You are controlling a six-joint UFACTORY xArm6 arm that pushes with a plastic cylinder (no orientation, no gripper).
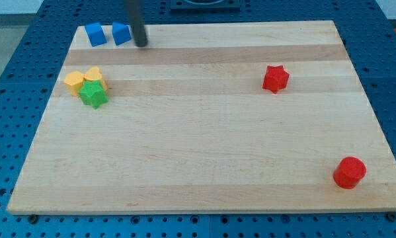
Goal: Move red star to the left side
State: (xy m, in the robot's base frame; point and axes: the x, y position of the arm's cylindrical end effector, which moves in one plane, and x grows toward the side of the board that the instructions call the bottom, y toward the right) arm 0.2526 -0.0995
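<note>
My tip (142,45) sits at the counter's (198,172) top, just right of 2 blue blocks (109,34). The red star (275,78) lies far toward the view's right and a bit lower. There is no claw, only a rod.

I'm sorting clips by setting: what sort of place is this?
Probably a robotics lab bench. A wooden board lies on a blue perforated table; small coloured blocks, such as the red star, are scattered over it, and my tip sits just right of two blue blocks.

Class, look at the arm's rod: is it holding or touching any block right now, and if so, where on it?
Nothing is held. My tip sits at the view's top left, just right of two blue blocks, far from the red star.
</note>
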